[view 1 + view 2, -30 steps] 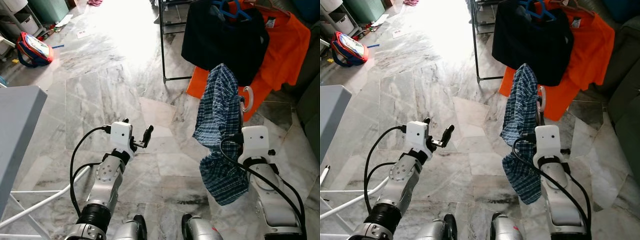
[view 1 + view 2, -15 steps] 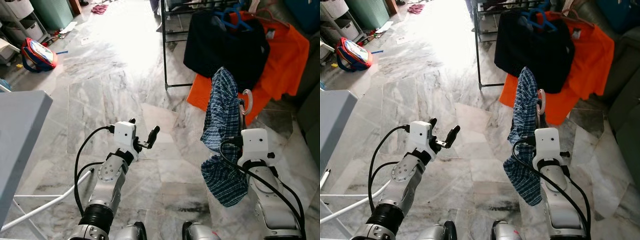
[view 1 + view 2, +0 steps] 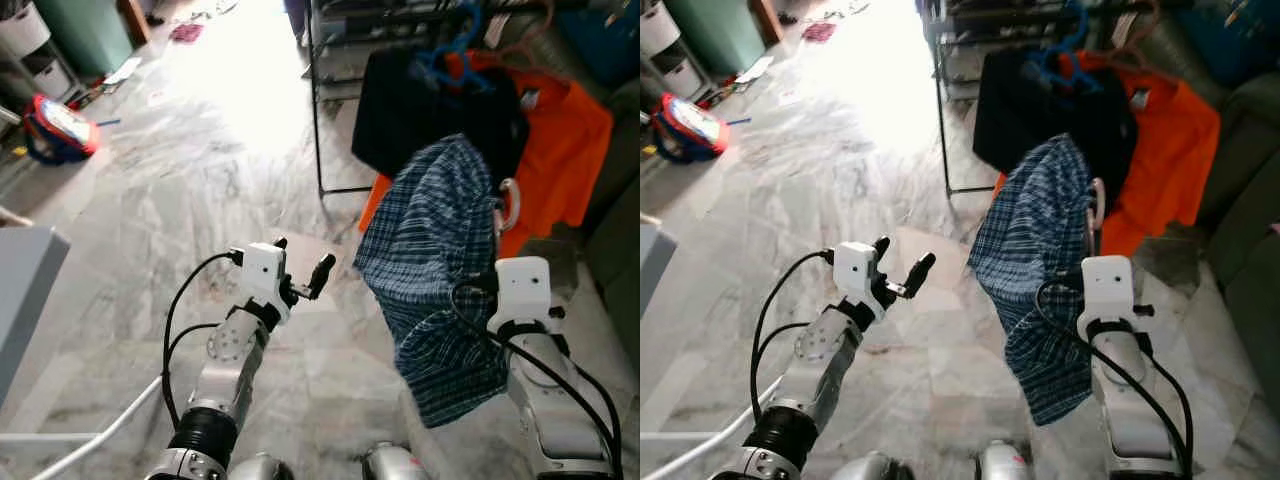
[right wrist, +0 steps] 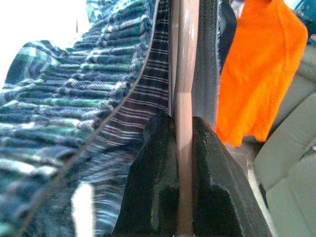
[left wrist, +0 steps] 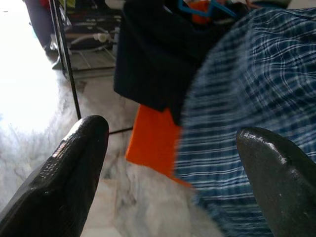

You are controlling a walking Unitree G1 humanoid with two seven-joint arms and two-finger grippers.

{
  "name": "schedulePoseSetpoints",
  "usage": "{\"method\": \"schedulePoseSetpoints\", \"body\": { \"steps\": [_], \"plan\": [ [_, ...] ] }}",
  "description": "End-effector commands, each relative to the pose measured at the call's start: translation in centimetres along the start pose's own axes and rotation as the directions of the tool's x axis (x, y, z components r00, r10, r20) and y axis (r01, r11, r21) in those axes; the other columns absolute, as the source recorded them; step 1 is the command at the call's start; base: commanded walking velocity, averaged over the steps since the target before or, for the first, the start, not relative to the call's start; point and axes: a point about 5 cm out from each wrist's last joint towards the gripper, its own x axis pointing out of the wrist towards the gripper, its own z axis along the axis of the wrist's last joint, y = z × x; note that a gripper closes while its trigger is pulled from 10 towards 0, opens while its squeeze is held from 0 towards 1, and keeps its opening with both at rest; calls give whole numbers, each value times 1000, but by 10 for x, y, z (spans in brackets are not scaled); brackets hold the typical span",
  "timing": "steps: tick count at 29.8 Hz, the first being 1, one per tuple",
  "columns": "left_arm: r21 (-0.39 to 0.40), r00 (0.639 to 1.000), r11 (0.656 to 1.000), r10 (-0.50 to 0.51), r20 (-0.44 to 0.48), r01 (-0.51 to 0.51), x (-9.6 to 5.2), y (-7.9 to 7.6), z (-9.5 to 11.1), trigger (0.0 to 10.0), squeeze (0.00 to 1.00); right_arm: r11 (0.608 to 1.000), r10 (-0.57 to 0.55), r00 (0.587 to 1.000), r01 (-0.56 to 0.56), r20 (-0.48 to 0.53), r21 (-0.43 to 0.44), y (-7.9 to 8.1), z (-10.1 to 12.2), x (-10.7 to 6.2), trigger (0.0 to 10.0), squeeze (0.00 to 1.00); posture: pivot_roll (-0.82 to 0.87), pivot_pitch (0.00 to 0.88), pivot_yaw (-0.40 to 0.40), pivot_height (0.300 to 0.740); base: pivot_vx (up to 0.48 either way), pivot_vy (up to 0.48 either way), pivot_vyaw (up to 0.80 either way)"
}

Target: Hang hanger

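Observation:
A blue plaid shirt (image 3: 435,260) hangs on a pale pink hanger (image 4: 183,98) whose hook (image 3: 512,202) curls up at the right. My right gripper (image 4: 181,148) is shut on the hanger's stem, holding the shirt up in front of me at the right. Behind it stands a black clothes rack (image 3: 318,110) with a black garment (image 3: 420,120) on a blue hanger (image 3: 450,55) and an orange shirt (image 3: 560,150). My left gripper (image 3: 303,278) is open and holds nothing, raised at the centre left, apart from the shirt.
Grey marble floor (image 3: 150,200) stretches ahead, with strong glare near the rack. A red and blue bag (image 3: 55,128) lies at the far left. A grey table corner (image 3: 25,300) and a white tube (image 3: 100,430) are at the near left. A grey sofa (image 3: 1250,250) is at the right.
The camera has tilted and moved closer to the rack. The plaid shirt has swung out wider and higher in my right gripper. My left gripper stays open.

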Motion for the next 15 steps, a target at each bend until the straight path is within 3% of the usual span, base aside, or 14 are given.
{"method": "schedulePoseSetpoints", "body": {
  "steps": [1,5,13,15],
  "plan": [
    [9,1000,1000,19,-23,-18,-5,8,-4,10000,0,999,33,999,-33,32,6,9,7,-1,10000,0,-186,201,61,740,446,0,0],
    [8,1000,1000,19,-25,-19,-5,7,-4,10000,0,999,46,998,-46,35,2,10,8,-1,10000,0,-188,201,60,740,447,0,0],
    [11,999,1000,23,-24,-23,-3,6,-4,10000,0,998,67,997,-67,34,-3,13,9,-1,10000,0,-192,200,54,740,443,0,677],
    [11,999,1000,25,-24,-24,-3,6,-4,10000,0,997,73,997,-72,31,-4,13,8,-1,10000,0,-192,201,54,740,435,0,0]
  ]
}}
